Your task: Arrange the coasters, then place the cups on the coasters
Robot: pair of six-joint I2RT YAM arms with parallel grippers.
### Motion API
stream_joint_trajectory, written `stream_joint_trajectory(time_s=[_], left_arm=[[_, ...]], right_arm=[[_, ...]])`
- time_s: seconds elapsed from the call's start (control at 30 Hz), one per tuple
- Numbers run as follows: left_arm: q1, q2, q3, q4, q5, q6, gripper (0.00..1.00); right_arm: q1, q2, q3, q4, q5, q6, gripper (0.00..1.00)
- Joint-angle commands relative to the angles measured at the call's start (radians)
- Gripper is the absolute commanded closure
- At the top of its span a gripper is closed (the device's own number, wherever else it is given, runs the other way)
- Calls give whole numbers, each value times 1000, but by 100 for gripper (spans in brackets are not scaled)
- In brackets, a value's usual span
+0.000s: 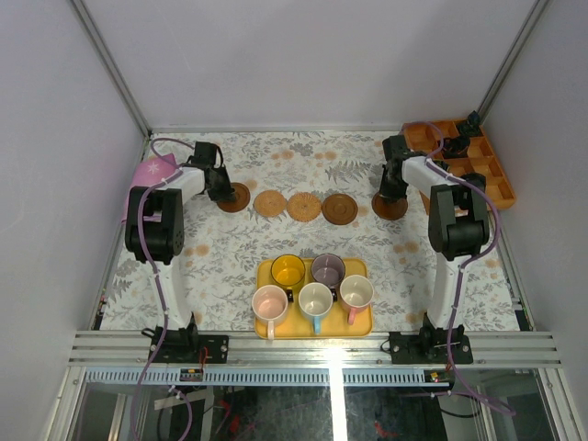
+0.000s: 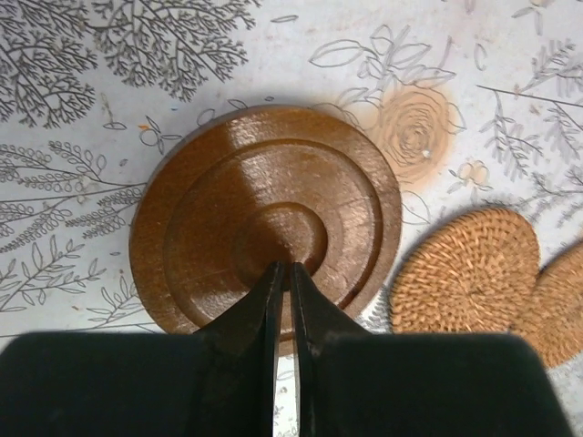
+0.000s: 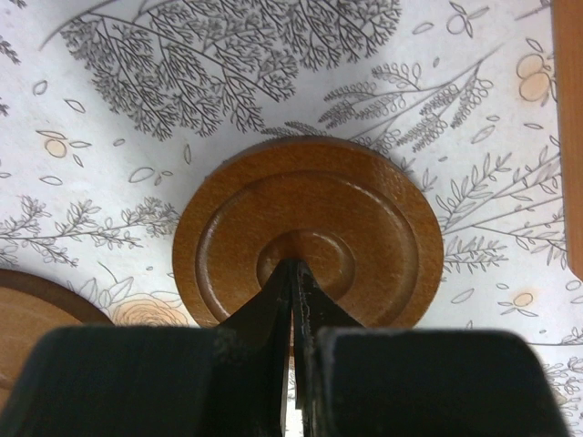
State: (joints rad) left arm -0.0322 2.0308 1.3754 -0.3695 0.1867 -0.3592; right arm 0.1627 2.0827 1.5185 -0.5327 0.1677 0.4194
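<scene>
The left arm (image 1: pixel 154 228) and right arm (image 1: pixel 459 228) look alike, with slim white links set between bulky black joint housings. Each rises from a black base (image 1: pixel 184 344). A lilac cable (image 1: pixel 158 285) trails along each arm. The left claw (image 2: pixel 284 266) and right claw (image 3: pixel 291 264) carry matte black fingers (image 2: pixel 260 305), broad at the root and tapering to thin wedge tips.

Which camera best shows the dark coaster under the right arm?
Right wrist view: the dark coaster appears large, grooves clear. Top view shows it small, partly under the right end effector. Left wrist view misses it.
</scene>
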Motion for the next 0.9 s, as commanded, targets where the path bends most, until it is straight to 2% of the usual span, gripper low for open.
stream_joint_trajectory(time_s=[0.0,0.47,0.7,0.87], left_arm=[[-5,54,15,23,-14,-5,94],[-5,64,30,24,-17,-23,93],[-7,10,36,40,8,-30,93],[-17,-71,55,46,25,-26,92]], right_arm=[[5,47,64,1,-44,-3,100],[5,117,180,-10,-61,-21,100],[5,74,174,-1,-69,-48,100],[9,-27,155,23,-68,-76,100]])
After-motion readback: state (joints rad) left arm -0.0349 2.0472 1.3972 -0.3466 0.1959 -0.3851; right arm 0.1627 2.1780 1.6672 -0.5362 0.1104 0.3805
